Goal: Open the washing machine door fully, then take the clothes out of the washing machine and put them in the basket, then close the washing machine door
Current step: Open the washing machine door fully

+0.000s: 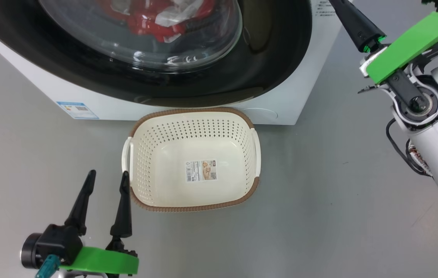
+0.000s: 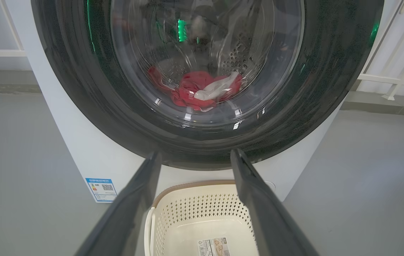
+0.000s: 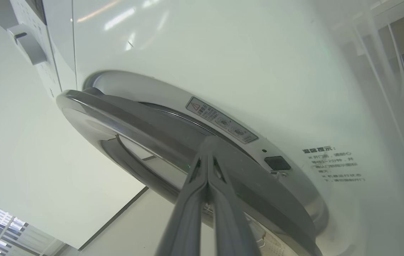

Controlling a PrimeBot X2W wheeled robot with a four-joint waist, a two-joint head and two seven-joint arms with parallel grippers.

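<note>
Left pincer (image 1: 109,173) hovers wide at the basket's (image 1: 188,112) eight o'clock; right pincer (image 3: 208,142), pinched shut, meets the washing machine door's (image 3: 134,117) edge.

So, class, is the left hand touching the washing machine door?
Apart. Head view: left hand sits beside the basket, floor between it and the washing machine door.

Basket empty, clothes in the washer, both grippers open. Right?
No: the right gripper is shut, fingers pressed together, as the right wrist view shows. The left gripper is open, basket empty, clothes in the washer.
</note>
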